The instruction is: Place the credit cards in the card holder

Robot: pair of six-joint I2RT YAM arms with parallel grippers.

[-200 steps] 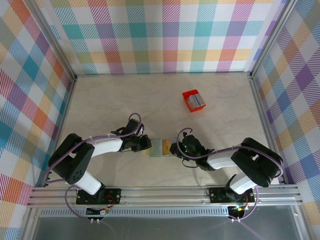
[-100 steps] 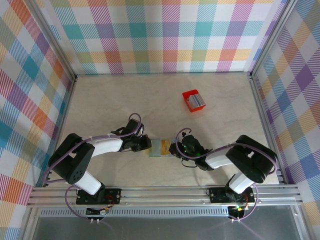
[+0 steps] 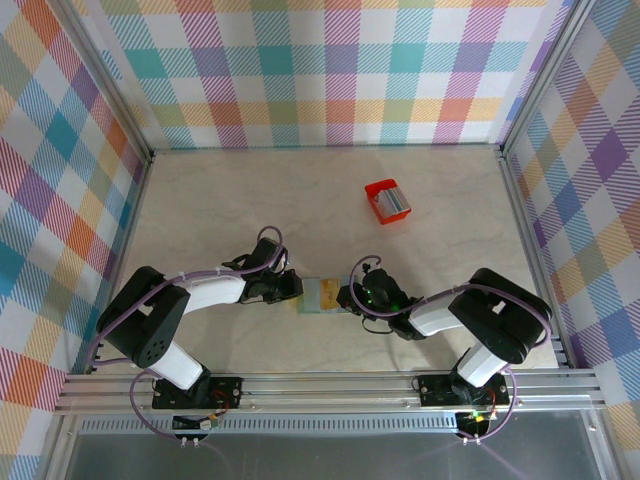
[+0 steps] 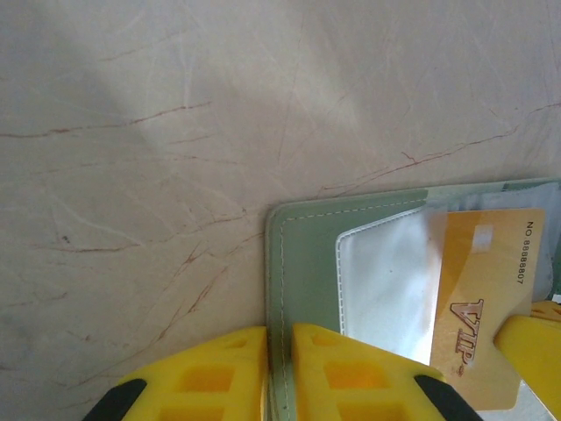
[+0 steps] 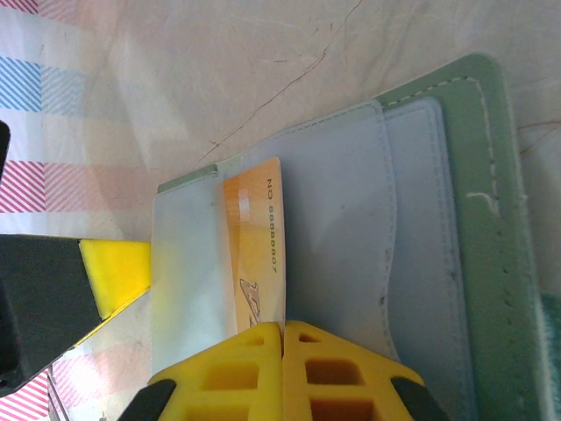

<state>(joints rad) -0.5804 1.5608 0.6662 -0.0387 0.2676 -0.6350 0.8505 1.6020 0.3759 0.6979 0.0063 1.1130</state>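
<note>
The card holder point(image 3: 315, 296) is laid open and flat on the table point(image 3: 250, 200), near the front edge, right between the two claws. From above, its long side seems to be stretched from left to right, from one claw to the other, though both ends are partly hidden by the claws.

The left gripper point(image 4: 279, 373) is squeezed almost shut on one edge of the card holder. In the left wrist view the green stitched edge is seen pinched in the thin gap between the two yellow fingers point(image 4: 351, 381). The rest of the holder is spread away from that claw, up and to the right in that view.

The right gripper point(image 5: 281, 351) is closed tight, and a long edge of the gold card point(image 5: 254, 250) is pinched where its two fingers meet. In the right wrist view the card is seen reaching to the left of the fingertips and running on behind them. It is laid on the inside of the holder, and one long edge is tucked under a cloudy clear pocket point(image 5: 184, 263). The letters "VIP" and a row of small numbers can be read on it.

A small red box point(image 3: 386, 200) is seen further back on the table, well apart from the holder and both claws.
</note>
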